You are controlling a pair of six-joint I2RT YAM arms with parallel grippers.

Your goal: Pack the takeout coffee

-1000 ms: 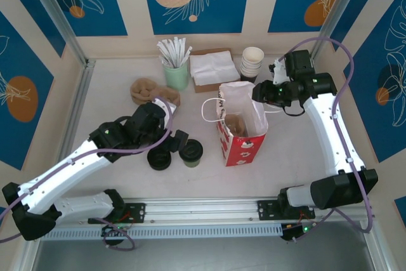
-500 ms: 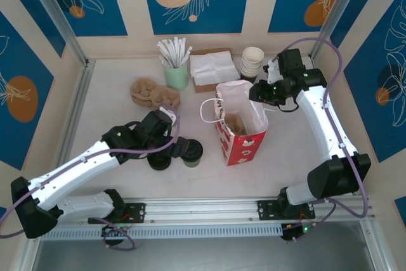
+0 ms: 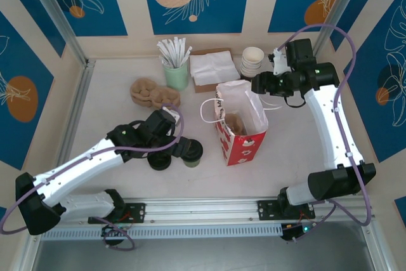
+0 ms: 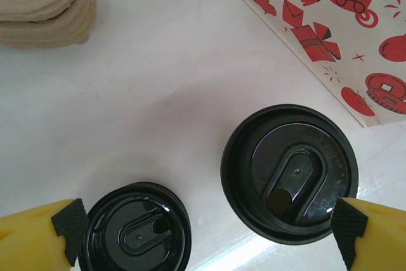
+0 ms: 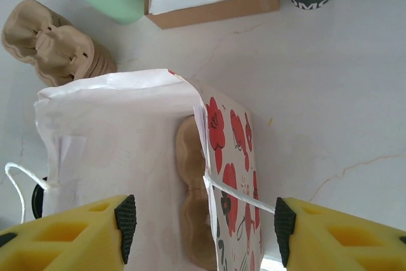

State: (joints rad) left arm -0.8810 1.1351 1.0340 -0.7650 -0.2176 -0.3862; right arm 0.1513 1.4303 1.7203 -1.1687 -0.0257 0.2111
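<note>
takeout coffee (image 4: 288,172) lid — glossy black plastic | bag (image 4: 330,36) — matt printed paper

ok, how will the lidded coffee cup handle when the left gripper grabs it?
Likely tippy if nudged high: the takeout coffee stands upright, narrow, on a smooth table. Its glossy black lid looks slippery, so the paper body is probably the safer grip. Paper wall may dent under a hard squeeze.

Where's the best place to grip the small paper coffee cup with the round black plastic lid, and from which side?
Probably the round wall just under the lid of the small lidded paper cup, coming down from above. It stands upright, with the red-patterned paper bag close on one side and a loose black lid on the other, so a sideways approach looks cramped.
</note>
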